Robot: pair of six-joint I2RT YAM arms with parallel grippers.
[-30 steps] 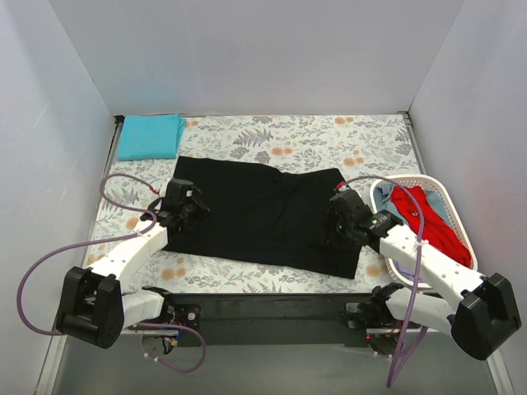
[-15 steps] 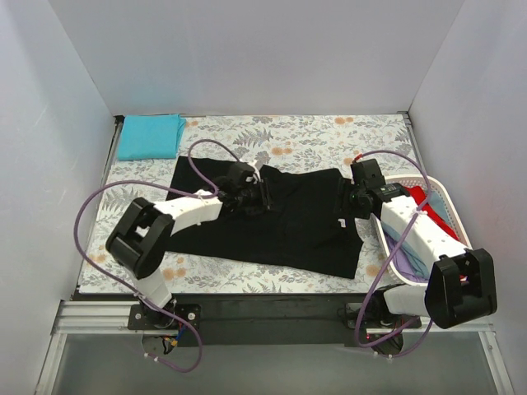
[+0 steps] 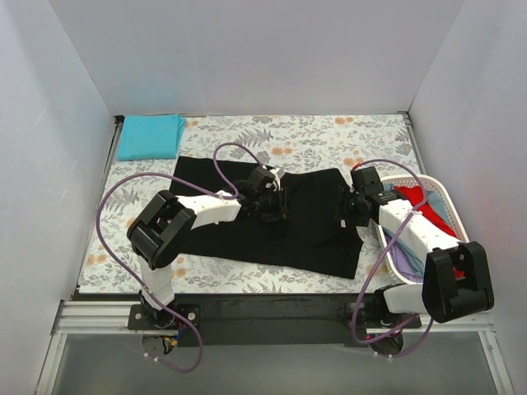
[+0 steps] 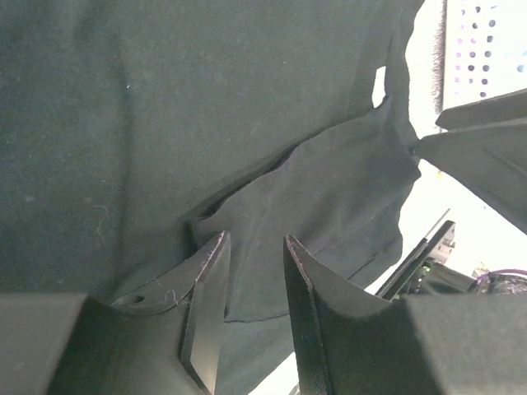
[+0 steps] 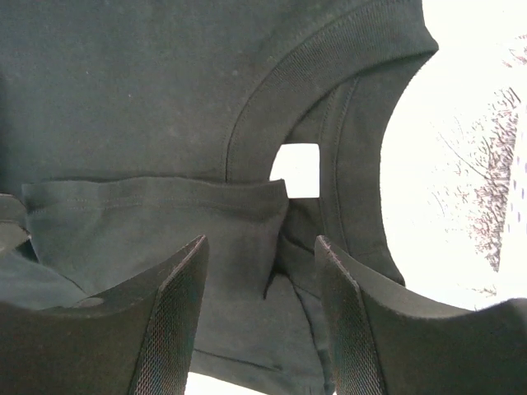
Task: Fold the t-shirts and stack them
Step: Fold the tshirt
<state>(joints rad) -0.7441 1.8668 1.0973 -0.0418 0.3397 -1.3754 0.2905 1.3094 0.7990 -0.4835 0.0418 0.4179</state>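
From above, the black shirt [image 3: 305, 239] lies spread mid-bench, with the teal shirt [image 3: 150, 136] folded at the far left and the basket [image 3: 412, 178] on the right. The floral bench [image 3: 329, 136] sits between plain white walls [image 3: 247, 58].

Left wrist: the left hand [image 4: 255, 239] is narrowly parted, pinching nothing, low over a loose flap.

Right wrist: the right hand [image 5: 261, 243] is spread wide beside the collar [image 5: 272, 107].

The cloth looks light and limp, and I'd take hold at a hem.
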